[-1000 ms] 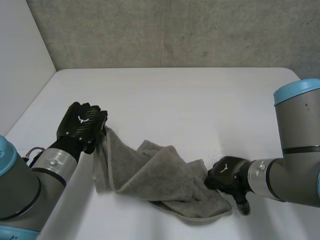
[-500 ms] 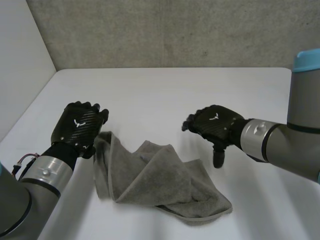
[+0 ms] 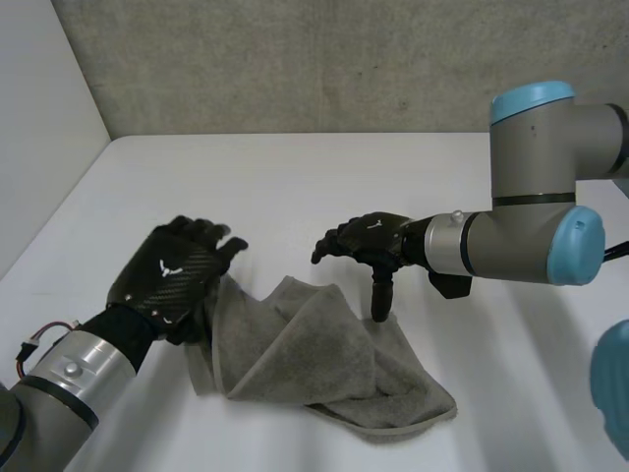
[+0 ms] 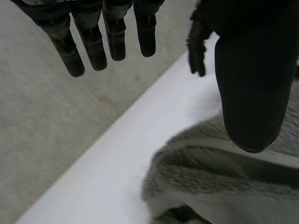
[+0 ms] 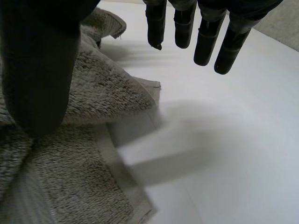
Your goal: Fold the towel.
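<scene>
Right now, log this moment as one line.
towel: crumpled, unfolded, on table | left hand: open, at towel's left edge | right hand: open, above towel's far edge

A plain grey crumpled terry towel lies on the smooth white worktop. The black left hand shows a fine woven pattern with a small white mark, and the right hand is black too. The grey right arm carries light-blue caps, and the far wall is speckled grey.

It looks like a robotics lab or test cell: a plain white table against a bare grey concrete wall, a white side panel, and grey, blue-capped robot arms reaching over it.
</scene>
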